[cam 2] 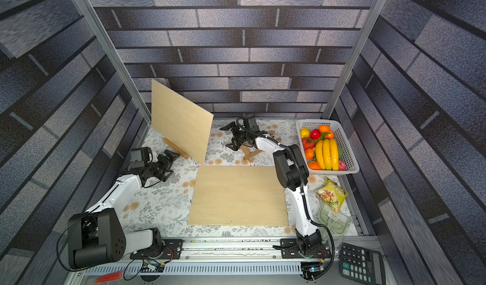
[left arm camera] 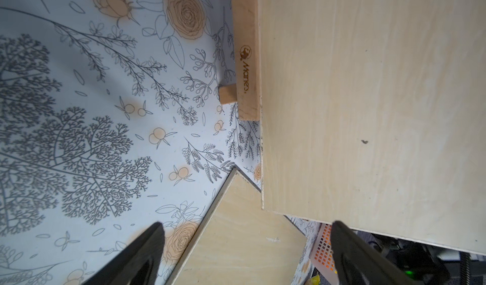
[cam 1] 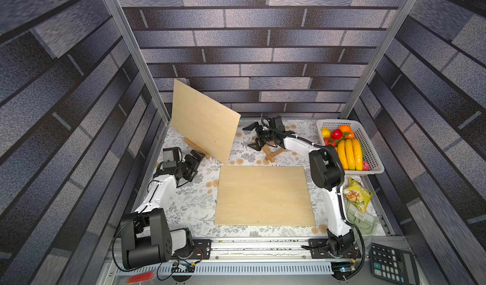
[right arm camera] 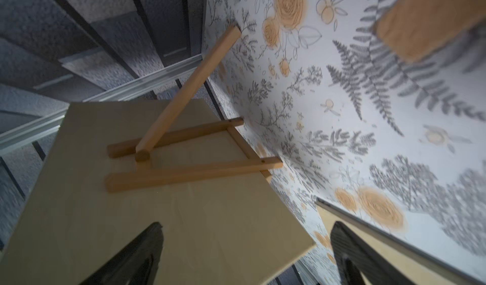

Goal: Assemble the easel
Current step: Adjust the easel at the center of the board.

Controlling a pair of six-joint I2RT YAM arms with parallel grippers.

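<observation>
Right gripper (cam 1: pixel 252 137): jaws are seen spread wide, nothing between them, held low over the table (cam 1: pixel 189 207) at its far side, fingertips turned toward the standing board (cam 1: pixel 202 123).

Just behind those fingertips, under the wrist, the second easel (cam 1: pixel 272 153) is found lying flat and collapsed. Its sticks run aslant, from beside the far edge of the flat board (cam 1: pixel 264 195) up toward the arm. In the right wrist view only a blurred wooden end shows at the frame's edge, so the piece is judged to lie behind the jaws' line of approach. A pull-back and a turn down would be needed before any grasp.

Left gripper (cam 1: pixel 196 164): also spread and empty, beside the ledge (left arm camera: pixel 246 60) of the first easel, which carries the standing board. It is well apart from the fallen easel. The right arm is judged the nearer.
</observation>
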